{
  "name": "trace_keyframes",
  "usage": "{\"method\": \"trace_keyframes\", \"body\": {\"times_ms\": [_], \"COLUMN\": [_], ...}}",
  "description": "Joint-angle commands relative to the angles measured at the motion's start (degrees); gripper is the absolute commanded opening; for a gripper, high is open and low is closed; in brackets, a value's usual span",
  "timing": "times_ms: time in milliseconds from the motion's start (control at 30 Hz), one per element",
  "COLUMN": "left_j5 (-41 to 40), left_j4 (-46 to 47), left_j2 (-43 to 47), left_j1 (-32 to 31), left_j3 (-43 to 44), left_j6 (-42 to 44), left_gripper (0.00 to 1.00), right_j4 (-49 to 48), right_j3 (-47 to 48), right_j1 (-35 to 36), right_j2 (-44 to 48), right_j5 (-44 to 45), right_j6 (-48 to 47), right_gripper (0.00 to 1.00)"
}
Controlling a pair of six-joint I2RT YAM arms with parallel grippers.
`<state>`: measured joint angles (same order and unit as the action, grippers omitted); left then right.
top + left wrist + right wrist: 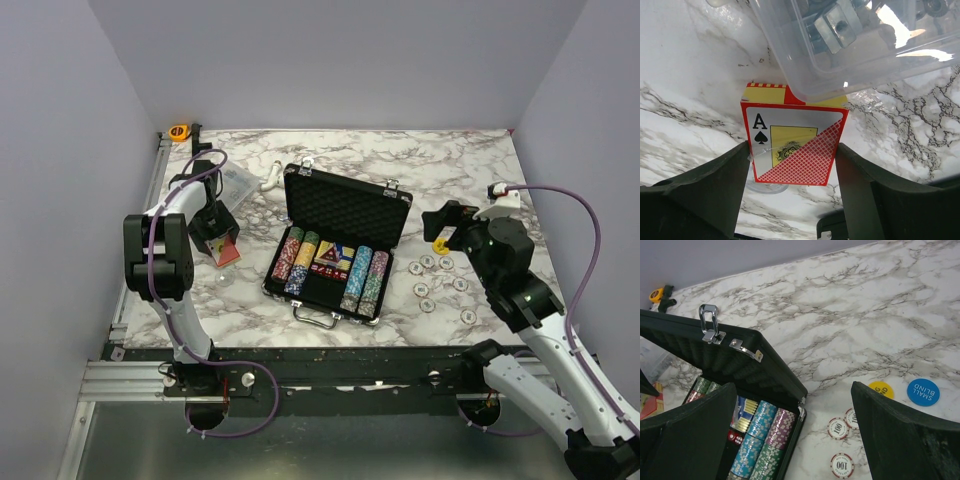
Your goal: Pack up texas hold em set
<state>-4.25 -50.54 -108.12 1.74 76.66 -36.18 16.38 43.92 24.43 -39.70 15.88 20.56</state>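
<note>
Two tools: left tool (792, 150) pinching card deck (795, 145); right tool (793, 387) spread
Card deck: touching clear box (850, 50), left of case
Case (345, 210): open, chip rows inside
Loose chips (427, 262): desk (400, 160), right of case

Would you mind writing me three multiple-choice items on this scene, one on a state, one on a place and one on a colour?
1. The case is: A) open; B) shut; C) upside down.
2. The deck lies: A) in the case; B) between the left gripper's fingers; C) on the case's lid.
3. The SMALL BLIND disc is: A) red; B) blue; C) green.

Key: 1 A, its lid stands up with the chip rows showing. 2 B, the left wrist view shows a finger at each side of it. 3 B, the right wrist view shows it blue, beside a yellow disc.
</note>
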Motion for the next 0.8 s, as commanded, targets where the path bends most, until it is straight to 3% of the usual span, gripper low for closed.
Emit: {"method": "trace_keyframes", "body": {"times_ms": [0, 233, 533, 767], "left_j5": [-1.6, -1.9, 0.8, 14.4], "left_j4": [-0.4, 2.3, 3.0, 0.3], "left_j2": [-0.3, 1.6, 15.6, 27.6], "left_j1": [-0.2, -0.2, -1.0, -3.4], "left_j3": [0.6, -1.3, -3.8, -8.9], "left_j6": [1.5, 3.1, 2.9, -6.9], "left_gripper": [0.62, 0.45, 0.43, 0.44], "right_j4": [-0.4, -0.1, -0.6, -1.3], "right_j3": [-0.6, -0.6, -0.4, -0.4], "right_j1": [0.2, 0.1, 0.2, 0.2], "right_j2": [0.7, 1.0, 0.0, -1.3], "right_j5": [1.6, 1.8, 1.8, 1.4], "right_j6": [0.5, 0.3, 0.3, 0.8], "right_gripper": [1.00, 1.00, 1.00, 1.00]}}
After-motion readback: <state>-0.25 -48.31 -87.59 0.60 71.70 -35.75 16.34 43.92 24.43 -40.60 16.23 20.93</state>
